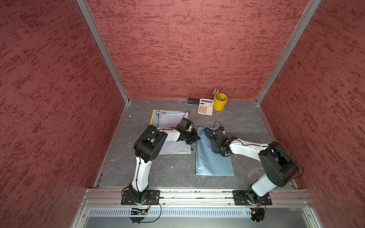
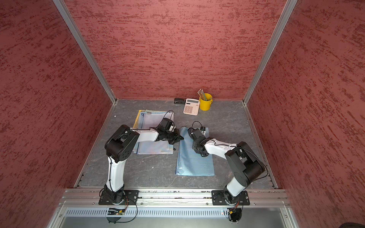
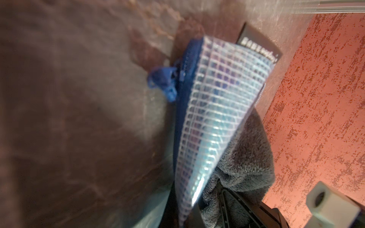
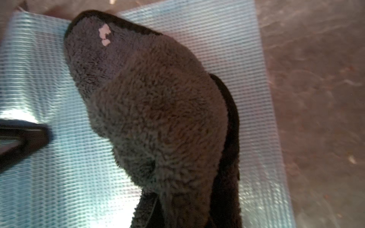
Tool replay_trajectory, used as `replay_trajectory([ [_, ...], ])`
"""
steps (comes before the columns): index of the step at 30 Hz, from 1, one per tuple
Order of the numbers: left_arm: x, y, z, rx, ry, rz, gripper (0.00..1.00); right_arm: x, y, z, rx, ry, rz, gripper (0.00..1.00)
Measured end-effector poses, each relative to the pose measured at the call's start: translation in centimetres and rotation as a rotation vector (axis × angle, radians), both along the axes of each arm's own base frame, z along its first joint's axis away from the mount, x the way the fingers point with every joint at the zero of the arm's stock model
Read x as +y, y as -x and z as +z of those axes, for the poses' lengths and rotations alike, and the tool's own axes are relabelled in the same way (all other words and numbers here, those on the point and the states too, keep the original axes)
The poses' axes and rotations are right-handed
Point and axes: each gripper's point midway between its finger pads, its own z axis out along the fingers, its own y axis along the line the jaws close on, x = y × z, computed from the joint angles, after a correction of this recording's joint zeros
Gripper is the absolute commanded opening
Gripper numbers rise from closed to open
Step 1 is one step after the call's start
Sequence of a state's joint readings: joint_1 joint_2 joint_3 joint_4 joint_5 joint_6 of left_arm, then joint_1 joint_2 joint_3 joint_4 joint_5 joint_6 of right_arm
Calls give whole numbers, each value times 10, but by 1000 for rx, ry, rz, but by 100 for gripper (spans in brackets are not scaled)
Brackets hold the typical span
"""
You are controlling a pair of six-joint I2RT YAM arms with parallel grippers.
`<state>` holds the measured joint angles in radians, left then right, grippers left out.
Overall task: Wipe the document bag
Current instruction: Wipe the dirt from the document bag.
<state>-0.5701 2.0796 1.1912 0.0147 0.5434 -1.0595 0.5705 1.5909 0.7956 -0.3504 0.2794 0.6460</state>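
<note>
We see the grey table (image 1: 246, 126) bearing a blue document bag (image 1: 211, 163) at centre, pale pouches (image 1: 167, 120) to its left, and a stapler (image 1: 193, 101), calculator (image 1: 205, 106) and pencil cup (image 1: 219, 103) above.

Robot test cell, dressed as an office desk. Red textured panels (image 1: 177, 49) in aluminium framing (image 1: 102, 51) box in a grey stone-look bench (image 1: 167, 171). Mounting rail (image 1: 197, 195) at 6 o'clock. Stapler (image 1: 193, 101), calculator (image 1: 205, 106) and pencil pot (image 1: 219, 103) at 1 o'clock.

One blue document bag (image 1: 213, 161) sits mid-table. At ten o'clock from it, at least two more mesh bags (image 1: 169, 120) lie stacked (edges overlap, so no firmer tally). At twelve o'clock: one stapler (image 1: 193, 101), one calculator (image 1: 205, 106), one yellow cup (image 1: 219, 105) of several pencils (image 1: 216, 93). One grey cloth (image 4: 154, 110).
</note>
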Motion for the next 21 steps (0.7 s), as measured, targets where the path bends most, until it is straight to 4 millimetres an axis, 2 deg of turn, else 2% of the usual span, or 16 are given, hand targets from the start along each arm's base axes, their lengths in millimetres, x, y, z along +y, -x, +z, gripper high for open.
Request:
replay_trajectory([
  [3, 1, 0, 0, 1, 0, 1, 0, -11, 15, 13, 22, 19, -10, 0],
  [5, 1, -1, 0, 1, 0, 2, 0, -4, 13, 31, -14, -33, 9, 0],
  [8, 1, 0, 0, 1, 0, 1, 0, 25, -2, 58, -90, -158, 62, 0],
  [10, 0, 1, 0, 2, 0, -3, 0, 53, -13, 64, -124, -237, 115, 0],
  [12, -1, 1, 0, 1, 0, -4, 0, 74, -18, 56, -121, -278, 160, 0],
  [15, -3, 2, -1, 3, 2, -6, 0, 89, -16, 29, -70, -287, 206, 0],
  [18, -6, 2, -1, 7, 11, -9, 0, 92, -11, 6, -21, -287, 221, 0],
  [21, -6, 2, -1, 7, 15, -10, 0, 89, -7, 3, -16, -294, 209, 0],
])
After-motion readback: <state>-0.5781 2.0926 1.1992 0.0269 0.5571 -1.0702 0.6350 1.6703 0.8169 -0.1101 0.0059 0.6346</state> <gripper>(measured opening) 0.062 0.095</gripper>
